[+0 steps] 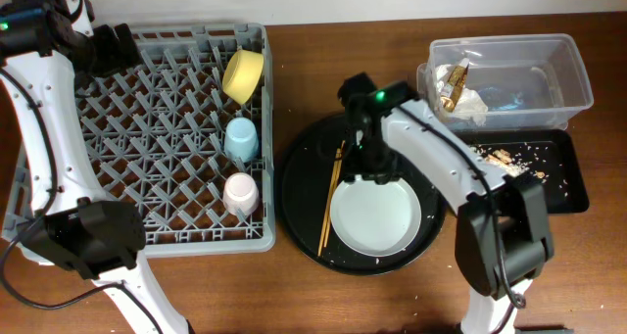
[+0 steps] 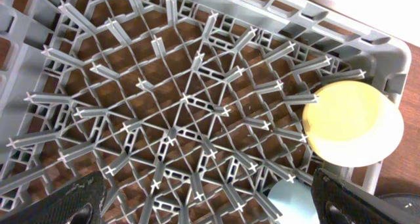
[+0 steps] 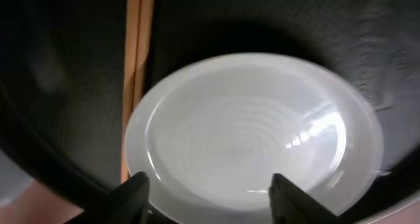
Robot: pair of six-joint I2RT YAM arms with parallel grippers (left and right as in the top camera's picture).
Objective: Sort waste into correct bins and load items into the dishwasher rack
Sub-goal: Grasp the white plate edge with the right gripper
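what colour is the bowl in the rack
Yellow. The bowl shows best in the left wrist view, near the rack's corner.

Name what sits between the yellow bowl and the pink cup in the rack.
The light blue cup, in line with them along the right side of the rack; the overhead view shows it.
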